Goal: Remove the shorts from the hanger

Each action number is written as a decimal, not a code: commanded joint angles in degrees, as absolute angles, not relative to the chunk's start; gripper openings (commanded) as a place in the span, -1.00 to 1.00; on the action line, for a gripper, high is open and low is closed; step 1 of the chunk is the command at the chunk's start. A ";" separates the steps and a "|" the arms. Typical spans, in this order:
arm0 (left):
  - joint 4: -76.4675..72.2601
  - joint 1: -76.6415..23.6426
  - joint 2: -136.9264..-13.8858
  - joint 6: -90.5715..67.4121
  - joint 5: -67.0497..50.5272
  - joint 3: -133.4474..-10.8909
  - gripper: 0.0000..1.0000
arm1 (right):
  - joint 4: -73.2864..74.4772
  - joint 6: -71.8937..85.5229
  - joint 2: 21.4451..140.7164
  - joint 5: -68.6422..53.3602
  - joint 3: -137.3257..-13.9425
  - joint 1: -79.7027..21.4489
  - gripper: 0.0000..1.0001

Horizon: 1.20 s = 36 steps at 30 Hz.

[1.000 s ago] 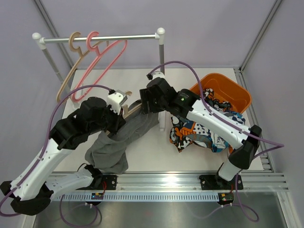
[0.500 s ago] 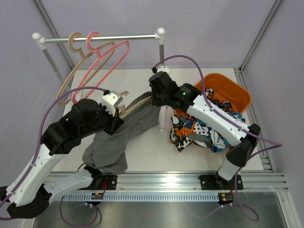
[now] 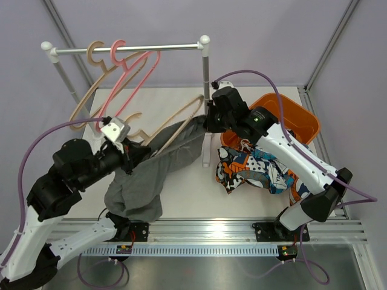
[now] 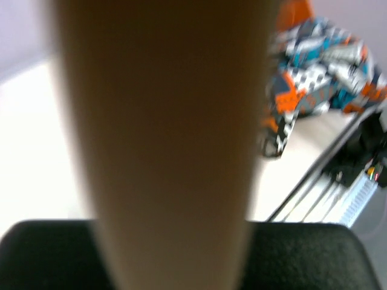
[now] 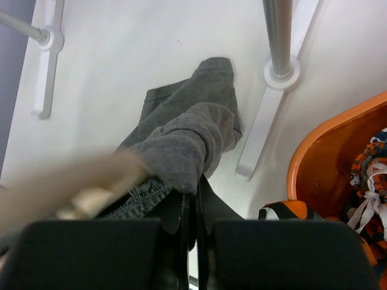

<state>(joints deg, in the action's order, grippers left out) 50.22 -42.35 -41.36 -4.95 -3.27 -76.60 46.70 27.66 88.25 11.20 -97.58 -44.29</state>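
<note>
Dark grey shorts (image 3: 158, 172) hang slack from a beige hanger (image 3: 181, 115) down to the table. My left gripper (image 3: 133, 152) is shut on the hanger's neck. In the left wrist view the blurred hanger (image 4: 169, 133) fills the frame between the black fingers (image 4: 302, 254). My right gripper (image 3: 207, 121) is shut on the waistband end of the grey shorts (image 5: 181, 145), pinched at the fingertips (image 5: 195, 208). The hanger's arm (image 5: 66, 187) shows blurred at the left of the right wrist view.
Patterned orange, blue and white shorts (image 3: 251, 169) spill over the rim of an orange bin (image 3: 304, 119) at right. The rack's post (image 3: 206, 90) stands just behind my right gripper. A beige hanger (image 3: 91, 57) and a pink hanger (image 3: 130, 75) hang on the rail.
My right gripper has shut on the grey shorts and carried them back and right. My left arm has raised the hanger, the shorts hanging slack between the two.
</note>
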 commanded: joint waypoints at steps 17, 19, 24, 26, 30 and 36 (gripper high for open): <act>-4.66 -42.54 -46.57 -10.55 18.98 -73.64 -1.00 | 47.28 25.84 79.37 19.07 -90.53 -54.75 -1.00; -3.35 -42.45 -50.52 -9.76 18.90 -78.71 -1.00 | 47.55 25.49 77.53 20.30 -90.35 -54.76 -1.00; 18.16 -42.45 -61.77 -10.54 20.22 -97.89 -1.00 | 53.16 24.26 73.75 28.19 -98.49 -54.67 -1.00; 27.83 -42.45 -65.12 -12.20 18.11 -102.28 -1.00 | 56.84 22.94 73.39 31.19 -102.98 -54.67 -1.00; 34.19 -42.54 -63.64 -13.45 15.12 -103.73 -1.00 | 60.29 19.61 73.56 37.34 -116.06 -54.58 -1.00; 33.82 -42.45 -54.33 -9.67 9.24 -96.15 -1.00 | 60.82 15.39 72.16 46.92 -125.32 -54.32 -1.00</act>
